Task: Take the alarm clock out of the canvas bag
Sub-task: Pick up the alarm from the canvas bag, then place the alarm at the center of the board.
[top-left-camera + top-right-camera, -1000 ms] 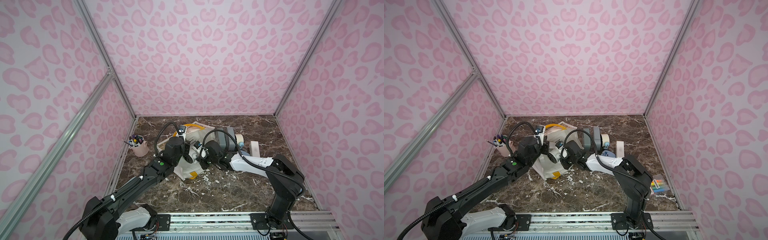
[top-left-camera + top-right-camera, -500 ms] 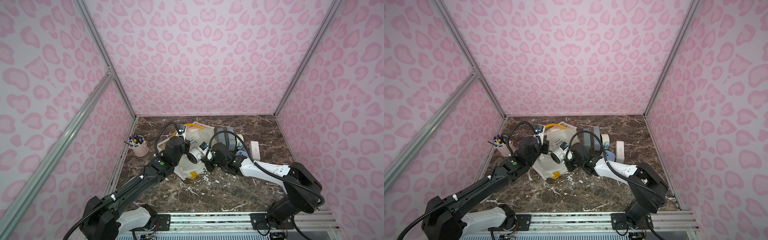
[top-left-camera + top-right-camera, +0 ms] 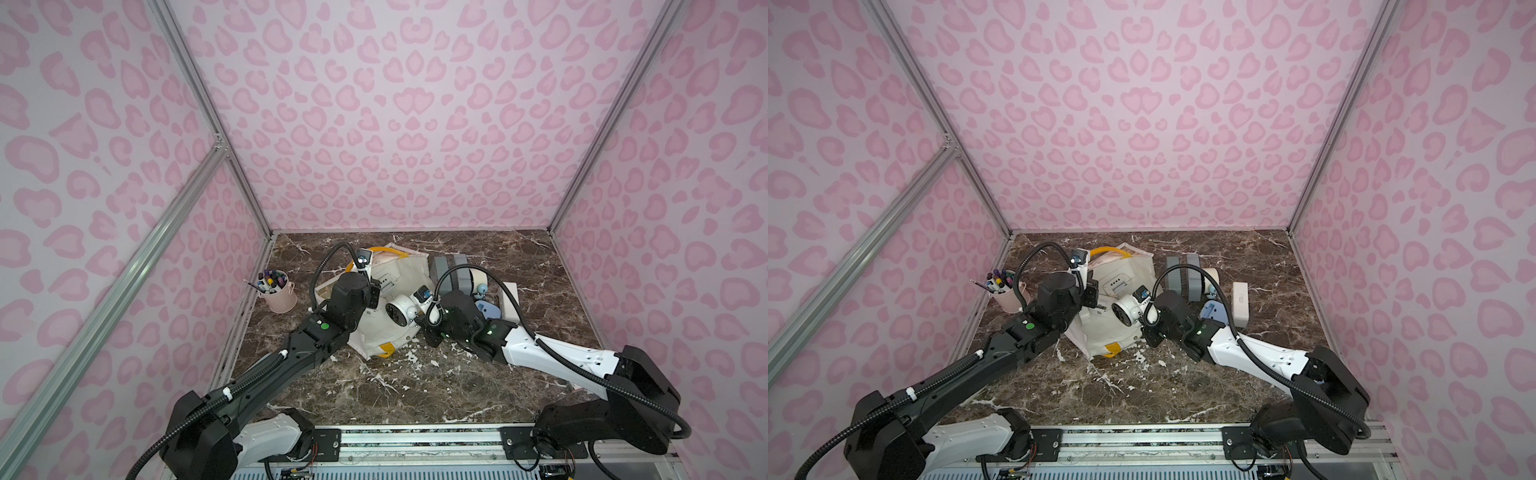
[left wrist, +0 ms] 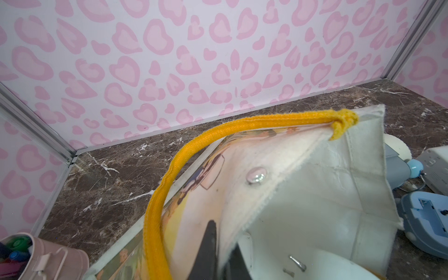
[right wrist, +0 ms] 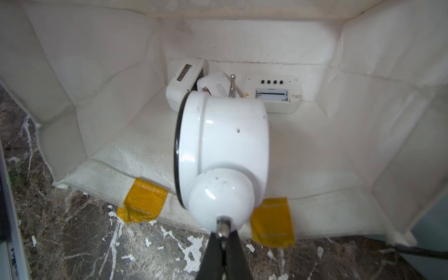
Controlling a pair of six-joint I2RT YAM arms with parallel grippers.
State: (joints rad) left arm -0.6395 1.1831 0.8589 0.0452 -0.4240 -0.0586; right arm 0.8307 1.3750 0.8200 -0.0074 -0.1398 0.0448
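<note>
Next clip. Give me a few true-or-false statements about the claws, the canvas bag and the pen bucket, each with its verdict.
1. The right claw is shut on a metal stud of the round white alarm clock. True.
2. The left claw hangs open above the pen bucket. False: it is shut on the upper cloth edge of the canvas bag.
3. Nothing lies deep inside the bag. False: several white clocks lie at its far end.
4. Two yellow patches sit on the bag's lower rim, which rests on the table. True.
5. The pen bucket lies tipped over. False: it stands upright, holding pens.
</note>
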